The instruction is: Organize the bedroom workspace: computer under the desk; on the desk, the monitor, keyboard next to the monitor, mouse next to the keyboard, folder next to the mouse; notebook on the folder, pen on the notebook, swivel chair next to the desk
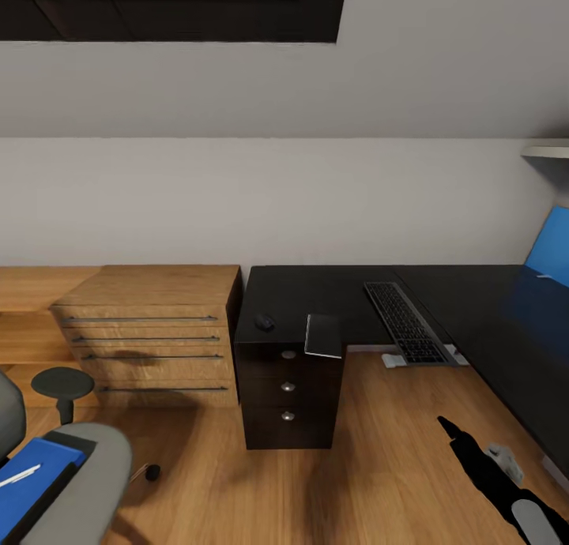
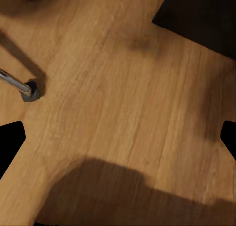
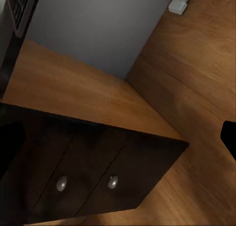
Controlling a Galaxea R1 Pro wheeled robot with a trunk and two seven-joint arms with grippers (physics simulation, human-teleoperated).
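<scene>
Blue folder [image 1: 35, 474] lies on the swivel chair [image 1: 95, 466] seat, pen [image 1: 20, 475] on top; we judge it stiff, light, best pinched at an edge. Right end effector [image 1: 454, 430]: grip state unclear.

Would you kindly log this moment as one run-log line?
folder: on swivel chair, pen atop | keyboard: on desk, overhanging edge | mouse: on desk | right gripper: above floor

I note even, soft light; dim black desk [image 1: 316, 292] top; broad blurred shadow on floor [image 2: 128, 108], 6 o'clock; slight overall softness.
</scene>
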